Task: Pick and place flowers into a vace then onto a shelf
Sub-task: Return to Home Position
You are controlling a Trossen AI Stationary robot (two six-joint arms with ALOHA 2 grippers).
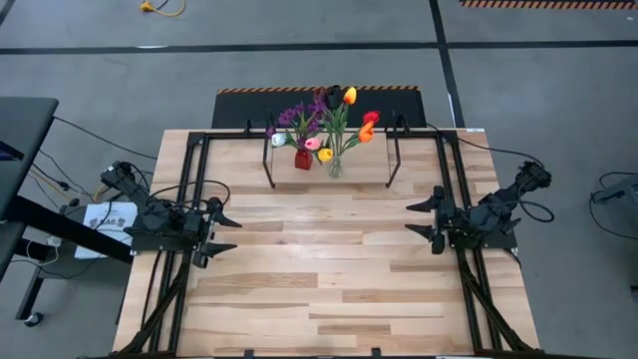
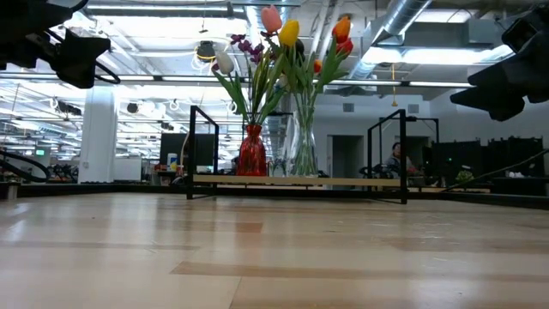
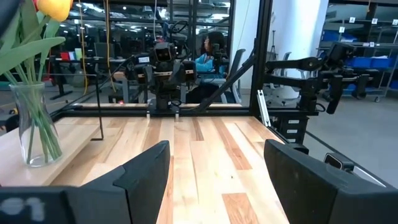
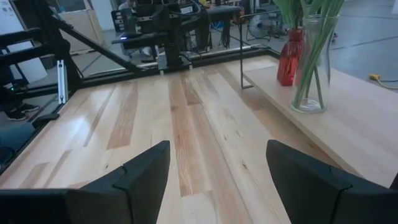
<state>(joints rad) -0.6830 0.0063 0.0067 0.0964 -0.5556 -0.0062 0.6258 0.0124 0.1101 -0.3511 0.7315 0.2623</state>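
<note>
High view: the table [image 1: 329, 259] is seen whole from straight above. Low view: taken at tabletop height, level toward the shelf [image 2: 343, 181] and the room behind. Wrist views: aimed low across the table at the opposite arm [image 3: 165, 68]. The glass vase [image 4: 314, 68] is shared by all four.

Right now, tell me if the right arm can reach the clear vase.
Probably yes: the right gripper is open, nothing stands between it and the clear vase, which sits on its side of the red vase.

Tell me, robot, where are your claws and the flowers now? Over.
Left gripper, right gripper: open, empty, at the sides. Red glass vase, clear glass vase: colourful tulips in, standing on light wooden shelf. Nothing blocking.
</note>
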